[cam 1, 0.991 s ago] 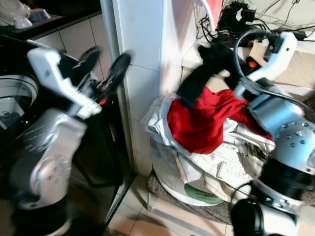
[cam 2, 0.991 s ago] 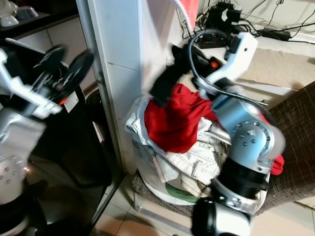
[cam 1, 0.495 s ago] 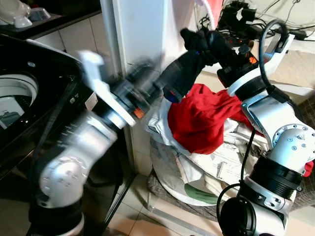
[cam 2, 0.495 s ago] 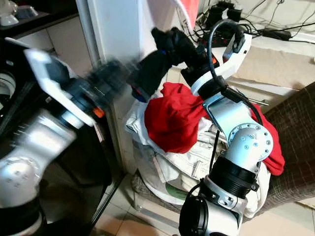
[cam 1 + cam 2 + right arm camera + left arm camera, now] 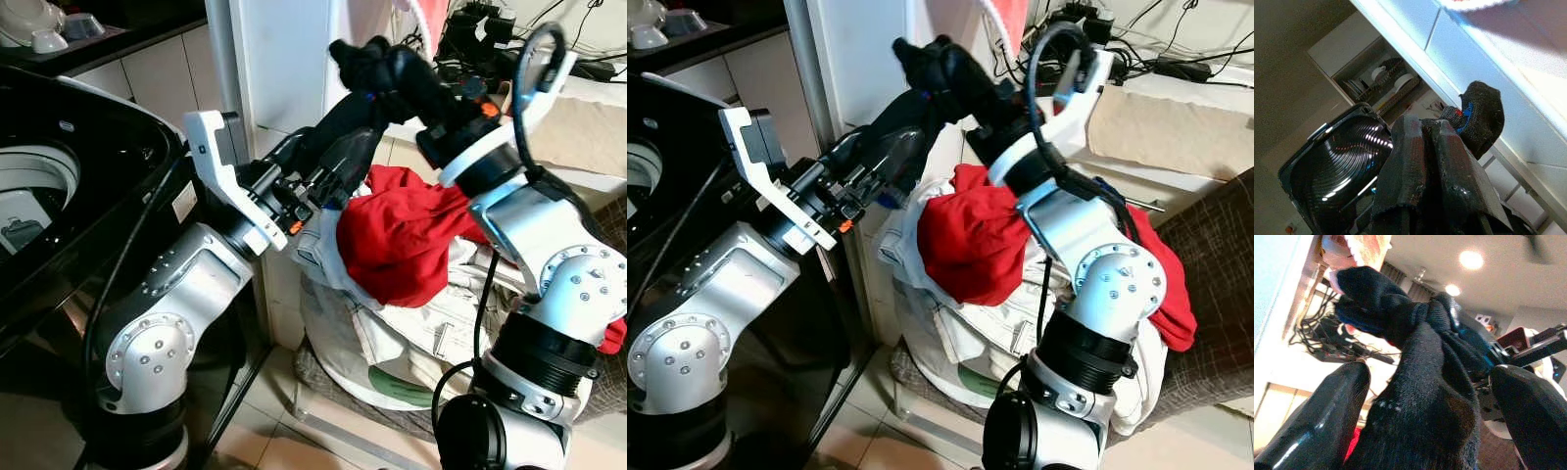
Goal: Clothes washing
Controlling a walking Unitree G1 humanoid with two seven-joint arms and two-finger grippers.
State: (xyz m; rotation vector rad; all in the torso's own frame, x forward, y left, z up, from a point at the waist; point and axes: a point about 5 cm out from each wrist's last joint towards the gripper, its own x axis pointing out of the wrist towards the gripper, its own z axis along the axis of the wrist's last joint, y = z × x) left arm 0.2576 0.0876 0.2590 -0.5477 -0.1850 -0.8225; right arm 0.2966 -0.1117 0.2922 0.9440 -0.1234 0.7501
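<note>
A black sock (image 5: pixel 377 78) with a blue mark hangs above the laundry pile, pinched in my right gripper (image 5: pixel 1422 125), which is shut on it. The right arm reaches up and over from the right. My left gripper (image 5: pixel 336 157) has come in from the left at the sock's hanging lower end. Its two black fingers (image 5: pixel 1327 421) stand open on either side of the sock (image 5: pixel 1420 396), not closed on it. The open washing machine (image 5: pixel 59 166) sits at my left, its drum (image 5: pixel 20 196) showing.
Below the grippers a basket (image 5: pixel 382 377) is heaped with a red garment (image 5: pixel 402 235) and white clothes (image 5: pixel 421 323). A white tiled pillar (image 5: pixel 279 69) stands between machine and basket. Cables (image 5: pixel 470 29) lie on the shelf behind; a brown chair (image 5: pixel 1215 255) is at right.
My right gripper lifted the black sock up off the pile and leftward. My left arm swung in from beside the machine, and its open fingers now straddle the sock.
</note>
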